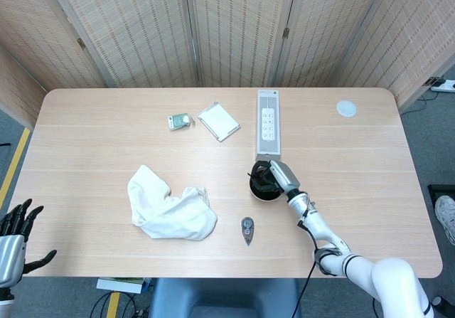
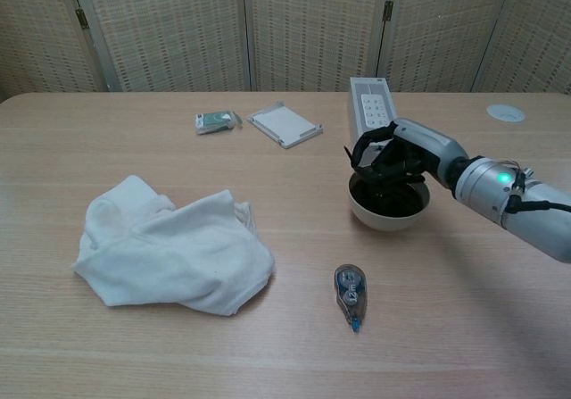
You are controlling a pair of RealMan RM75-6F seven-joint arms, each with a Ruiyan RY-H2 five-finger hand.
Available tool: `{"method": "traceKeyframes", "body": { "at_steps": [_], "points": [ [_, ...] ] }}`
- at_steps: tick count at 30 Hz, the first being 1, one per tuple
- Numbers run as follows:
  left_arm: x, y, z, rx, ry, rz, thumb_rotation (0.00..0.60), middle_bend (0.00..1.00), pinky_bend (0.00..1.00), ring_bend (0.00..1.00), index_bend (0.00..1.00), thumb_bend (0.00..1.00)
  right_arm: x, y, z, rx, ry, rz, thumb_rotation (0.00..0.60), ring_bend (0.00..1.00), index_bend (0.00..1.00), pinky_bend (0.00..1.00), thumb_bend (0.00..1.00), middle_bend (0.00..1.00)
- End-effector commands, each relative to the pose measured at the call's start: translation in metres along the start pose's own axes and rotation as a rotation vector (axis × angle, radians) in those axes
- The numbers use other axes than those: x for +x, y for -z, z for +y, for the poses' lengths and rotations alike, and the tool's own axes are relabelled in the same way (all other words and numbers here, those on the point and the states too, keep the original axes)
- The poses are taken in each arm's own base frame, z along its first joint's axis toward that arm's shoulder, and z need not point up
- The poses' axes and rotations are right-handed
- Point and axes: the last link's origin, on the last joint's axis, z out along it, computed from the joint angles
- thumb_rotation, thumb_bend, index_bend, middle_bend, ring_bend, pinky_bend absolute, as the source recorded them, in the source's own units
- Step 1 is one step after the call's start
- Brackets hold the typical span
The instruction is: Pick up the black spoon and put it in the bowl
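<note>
One bowl, one cloth. The right hand hovers over the bowl, fingers curled; whether it holds the black spoon, or how that points, I cannot tell. Left hand spread wide.

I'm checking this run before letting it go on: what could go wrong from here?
The right robot hand hangs over the bowl, so pulling away could catch the rim and tip it. The power strip box stands close behind and could be knocked. The dark interior hides the black spoon, so I cannot tell whether it has been released.
</note>
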Motion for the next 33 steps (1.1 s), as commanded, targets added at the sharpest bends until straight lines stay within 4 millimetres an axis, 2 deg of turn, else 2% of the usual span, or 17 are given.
{"method": "traceKeyframes", "body": {
  "at_steps": [1, 8, 14, 19, 25, 33],
  "points": [
    [0.0, 0.0, 0.0, 0.001, 0.0, 0.0, 0.6, 0.05, 0.14, 0.07, 0.16, 0.15, -0.004, 0.0, -0.001, 0.009, -0.004, -0.011, 0.6, 1.0, 0.8, 1.0, 0.52, 1.0],
    [0.0, 0.001, 0.0, -0.002, 0.001, 0.0, 0.6, 0.05, 0.14, 0.07, 0.16, 0.15, -0.004, 0.01, 0.001, 0.028, -0.006, -0.027, 0.6, 1.0, 0.81, 1.0, 0.52, 1.0],
    [-0.001, 0.001, 0.002, -0.009, 0.003, -0.003, 0.6, 0.05, 0.14, 0.07, 0.16, 0.15, 0.005, 0.021, 0.008, 0.018, -0.004, -0.023, 0.6, 1.0, 0.81, 1.0, 0.52, 1.0],
    [-0.001, 0.001, 0.002, -0.008, 0.004, 0.0, 0.6, 0.05, 0.14, 0.07, 0.16, 0.15, 0.011, 0.023, 0.014, -0.013, 0.009, -0.011, 0.6, 1.0, 0.81, 1.0, 0.52, 1.0],
    [-0.001, 0.001, 0.0, -0.003, -0.001, -0.003, 0.6, 0.05, 0.14, 0.07, 0.16, 0.15, 0.015, 0.017, 0.019, -0.038, 0.034, 0.011, 0.6, 1.0, 0.82, 1.0, 0.53, 1.0],
    [-0.001, 0.002, -0.002, 0.006, -0.004, -0.004, 0.6, 0.05, 0.14, 0.07, 0.16, 0.15, 0.01, 0.0, 0.009, -0.02, 0.027, 0.015, 0.6, 1.0, 0.82, 1.0, 0.53, 1.0]
  ]
}}
